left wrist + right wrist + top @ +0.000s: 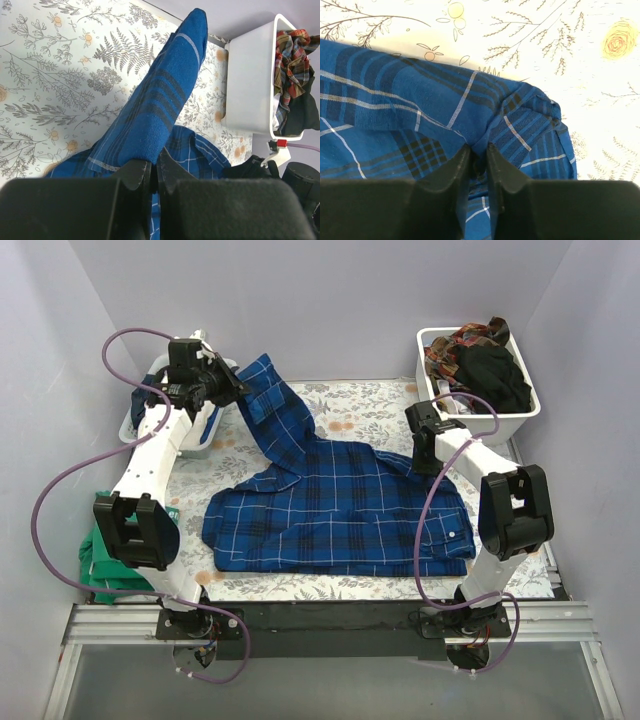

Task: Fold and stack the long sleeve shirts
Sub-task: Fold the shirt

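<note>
A dark blue plaid long sleeve shirt lies spread on the floral table cloth. One sleeve rises off the cloth toward the back left. My left gripper is shut on the end of it. In the left wrist view the sleeve hangs loosely folded from the pinched jaws of the left gripper. My right gripper sits low on the shirt's far right corner. In the right wrist view the right gripper has its jaws closing on a raised fold of the plaid cloth.
A white bin at the back right holds several bunched garments, red plaid and black, also seen as the bin in the left wrist view. Another white bin sits under the left arm. Green cloth lies at the left edge.
</note>
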Motion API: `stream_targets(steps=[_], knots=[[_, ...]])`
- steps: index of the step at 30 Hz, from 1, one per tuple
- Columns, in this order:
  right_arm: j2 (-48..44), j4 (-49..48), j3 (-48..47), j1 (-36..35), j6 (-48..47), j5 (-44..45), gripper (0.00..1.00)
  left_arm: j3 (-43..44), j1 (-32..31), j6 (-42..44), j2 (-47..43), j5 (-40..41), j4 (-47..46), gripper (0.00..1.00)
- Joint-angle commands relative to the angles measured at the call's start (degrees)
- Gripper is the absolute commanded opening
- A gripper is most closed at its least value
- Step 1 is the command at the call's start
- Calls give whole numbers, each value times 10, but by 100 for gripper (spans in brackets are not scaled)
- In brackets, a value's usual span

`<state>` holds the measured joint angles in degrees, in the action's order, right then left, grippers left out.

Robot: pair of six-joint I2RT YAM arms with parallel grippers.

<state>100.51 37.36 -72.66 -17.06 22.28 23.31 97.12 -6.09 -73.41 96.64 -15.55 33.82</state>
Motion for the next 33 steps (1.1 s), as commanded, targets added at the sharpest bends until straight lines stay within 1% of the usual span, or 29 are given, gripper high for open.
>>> stream_targets(steps=[1,3,4,5,9,15,20,21,23,24,28,31,33], knots=[[-14,15,-27,-2,8,22,21,11,14,9,-49,-20,4,1],[-20,17,-31,-2,7,32,19,6,18,7,-57,-26,0,2],[-22,17,-38,-1,7,44,11,2,20,5,-60,-28,-1,2],[-26,18,-42,0,5,48,10,0,21,1,-64,-30,-2,2],[-34,23,-70,10,0,65,8,-6,43,-8,-83,-52,-15,2],[-45,26,-100,54,-11,48,8,-16,56,3,-98,-127,-41,2],[-56,26,-93,102,-15,-11,8,-66,56,22,-126,-205,-58,2],[-58,25,-84,115,-15,-23,9,-96,56,23,-133,-214,-65,2],[-60,25,-73,126,-17,-56,9,-126,56,38,-155,-242,-69,2],[-61,25,-62,133,-17,-66,9,-160,56,43,-163,-249,-71,2],[-66,19,-32,138,-16,-117,9,-225,56,63,-201,-263,-62,0],[-77,17,-7,138,-15,-141,9,-262,56,74,-223,-312,-65,0],[-89,15,5,138,-15,-151,9,-269,56,88,-234,-341,-61,0]])
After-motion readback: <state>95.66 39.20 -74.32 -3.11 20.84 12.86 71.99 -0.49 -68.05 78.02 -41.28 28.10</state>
